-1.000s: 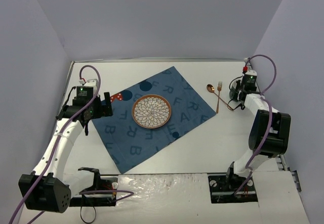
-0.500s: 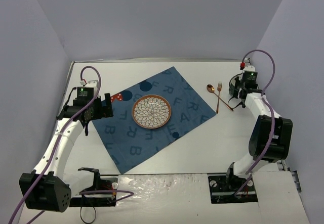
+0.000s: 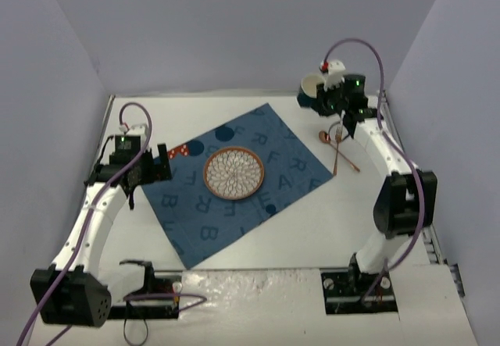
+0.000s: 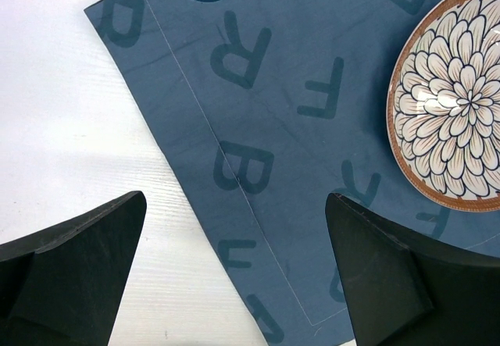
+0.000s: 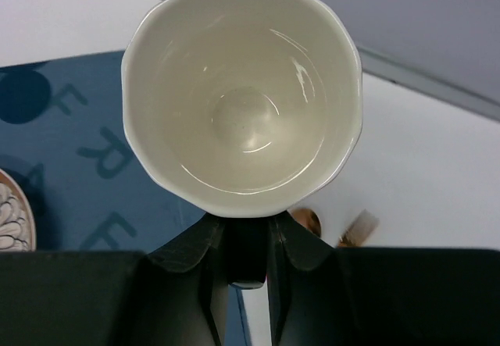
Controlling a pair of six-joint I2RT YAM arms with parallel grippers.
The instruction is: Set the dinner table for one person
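- Dinner table (image 3: 328, 221): white top with a thin metal rim, filled the whole work area under everything else.
- Placemat (image 3: 226, 221): dark blue cloth printed with letters, lay turned like a diamond on the middle of the table.
- Left gripper (image 3: 162, 162) (image 4: 236, 205): I saw it hang over the placemat's left edge, fingers spread wide, nothing between them.
- Right gripper (image 3: 324, 96) (image 5: 246, 233): out at the far right of the table, fingers pinched tight on the cup (image 3: 311, 90) (image 5: 242, 96) at a dark part below its rim.
- Plate (image 3: 233, 173) (image 4: 449, 104): petal pattern, brown rim, sat on the placemat's centre.
- Cup: cream inside, dark outside, tipped with its mouth towards the wrist camera. It was held clear of the table.
- Spoon (image 3: 323, 136) and fork (image 3: 337, 139): copper-coloured, lay crossed on bare table just off the placemat's right corner.
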